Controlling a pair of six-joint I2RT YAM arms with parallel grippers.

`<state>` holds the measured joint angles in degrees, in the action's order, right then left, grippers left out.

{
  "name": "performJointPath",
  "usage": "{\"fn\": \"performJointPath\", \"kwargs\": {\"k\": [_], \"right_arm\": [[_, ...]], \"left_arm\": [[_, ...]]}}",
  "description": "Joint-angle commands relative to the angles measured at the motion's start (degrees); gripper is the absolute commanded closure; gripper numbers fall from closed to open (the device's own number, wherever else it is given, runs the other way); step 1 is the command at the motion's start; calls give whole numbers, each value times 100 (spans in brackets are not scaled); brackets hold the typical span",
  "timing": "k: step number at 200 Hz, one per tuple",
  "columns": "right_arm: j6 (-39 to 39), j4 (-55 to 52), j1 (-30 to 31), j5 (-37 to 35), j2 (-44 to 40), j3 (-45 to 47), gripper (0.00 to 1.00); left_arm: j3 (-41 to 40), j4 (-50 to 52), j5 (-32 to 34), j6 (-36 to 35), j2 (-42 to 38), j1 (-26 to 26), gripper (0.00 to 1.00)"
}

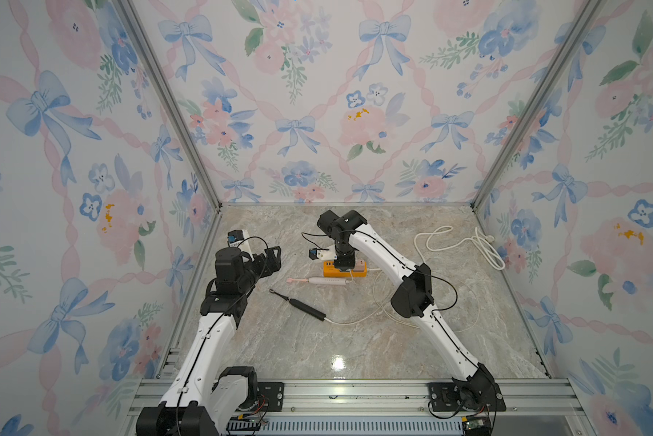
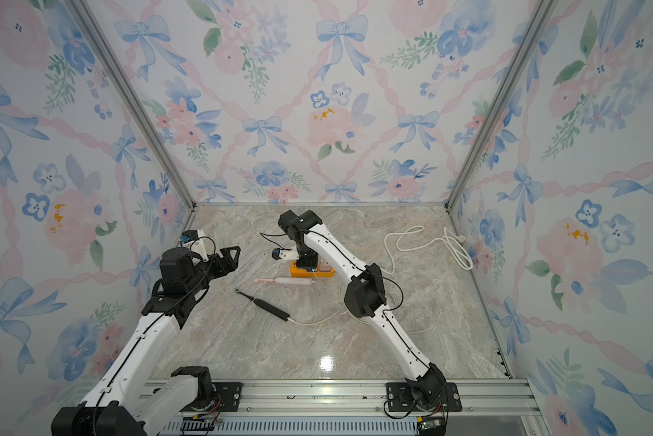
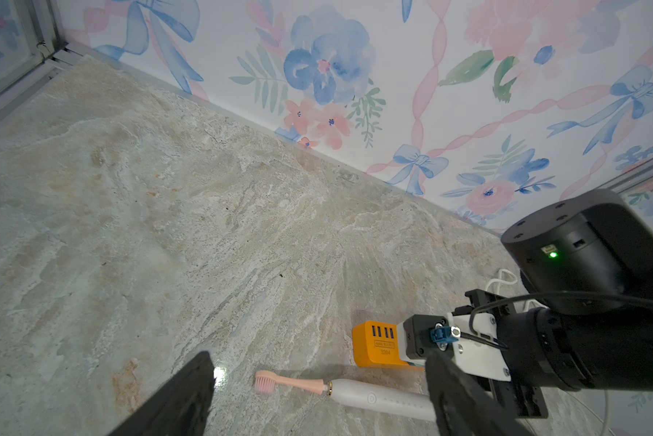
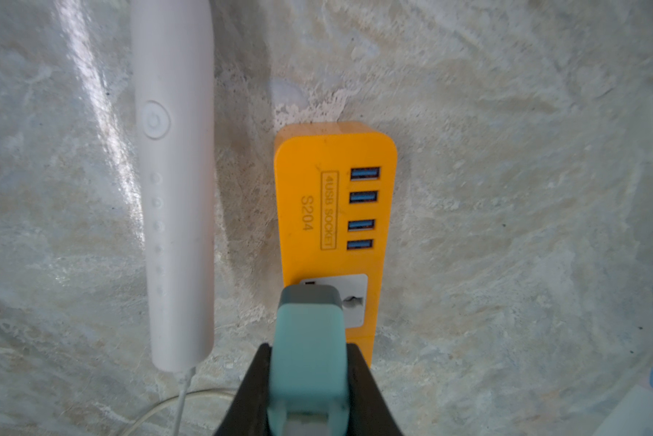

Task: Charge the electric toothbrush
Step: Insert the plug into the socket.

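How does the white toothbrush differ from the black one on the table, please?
The white toothbrush has a pink head; the black toothbrush is dark all over. The white one lies alongside the orange power strip; the black one lies diagonally, nearer the front edge. Both lie flat, each with a white cable at its base.

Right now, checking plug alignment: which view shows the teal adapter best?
Right wrist view: the teal adapter fills the foreground, clamped in the right gripper, tip at the socket of the orange power strip. Both top views hide it under that gripper; the left wrist view, behind the right arm.
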<state>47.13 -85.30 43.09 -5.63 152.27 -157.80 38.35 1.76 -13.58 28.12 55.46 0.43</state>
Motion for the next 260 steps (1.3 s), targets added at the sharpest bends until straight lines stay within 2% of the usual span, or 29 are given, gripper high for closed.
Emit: {"fn": "performJointPath", "kwargs": {"k": [1, 62, 80, 104, 117, 129, 166, 185, 210, 249, 260], "right_arm": [[-84, -31, -119, 651, 855, 622, 87], [-108, -97, -395, 792, 1049, 759, 89], [-173, 23, -475, 480, 923, 729, 93], [291, 274, -116, -170, 835, 1034, 100], [259, 507, -18, -71, 866, 1206, 92], [149, 306, 36, 32, 1153, 836, 85], [58, 303, -69, 149, 1054, 1008, 85], [-40, 115, -260, 145, 1162, 792, 89], [78, 213, -255, 167, 906, 1319, 90], [16, 328, -241, 172, 864, 1378, 78], [-34, 356, -210, 166, 924, 1251, 78]], "left_arm": [[-73, -70, -101, -2, 22, 54, 10], [-82, -69, -93, 9, 42, 54, 10], [-82, -70, -92, 18, 52, 54, 10], [-56, -70, -109, 18, 74, 96, 9], [-64, -70, -92, 11, 48, 107, 10], [-81, -68, -92, 9, 34, 107, 10], [-64, -66, -101, 13, 47, 113, 9], [-77, -64, -108, 14, 35, 108, 9], [-73, -68, -79, 32, 43, 115, 9], [-77, -79, -57, 62, 35, 151, 9], [-82, -77, -57, 50, 38, 159, 9]]}}
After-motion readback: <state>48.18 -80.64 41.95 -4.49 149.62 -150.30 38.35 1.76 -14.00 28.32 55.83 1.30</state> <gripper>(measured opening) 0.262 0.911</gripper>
